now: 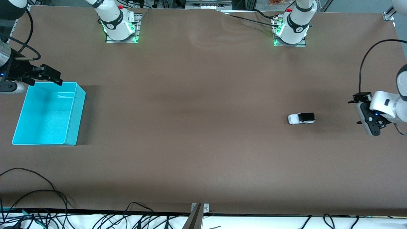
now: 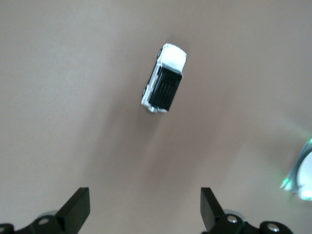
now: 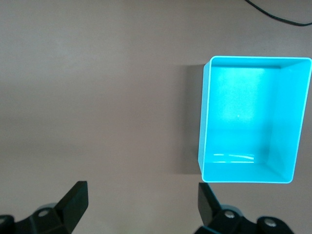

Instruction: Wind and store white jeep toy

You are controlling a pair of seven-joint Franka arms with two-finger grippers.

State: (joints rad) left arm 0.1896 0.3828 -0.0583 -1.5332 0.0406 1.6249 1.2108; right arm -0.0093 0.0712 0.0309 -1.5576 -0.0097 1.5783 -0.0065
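The white jeep toy (image 1: 301, 118), with its black roof, stands on the brown table toward the left arm's end. It also shows in the left wrist view (image 2: 164, 80), apart from the fingers. My left gripper (image 1: 360, 112) hovers open and empty beside the jeep, closer to the table's end; it shows in its own wrist view (image 2: 145, 209). My right gripper (image 1: 54, 76) is open and empty above the edge of the turquoise bin (image 1: 75, 114) that lies farthest from the front camera; its own view (image 3: 141, 207) shows the bin (image 3: 202, 122) with nothing in it.
The two arm bases (image 1: 120, 24) (image 1: 292, 27) stand at the table's edge farthest from the front camera. Loose black cables (image 1: 47, 203) lie along the table edge nearest that camera.
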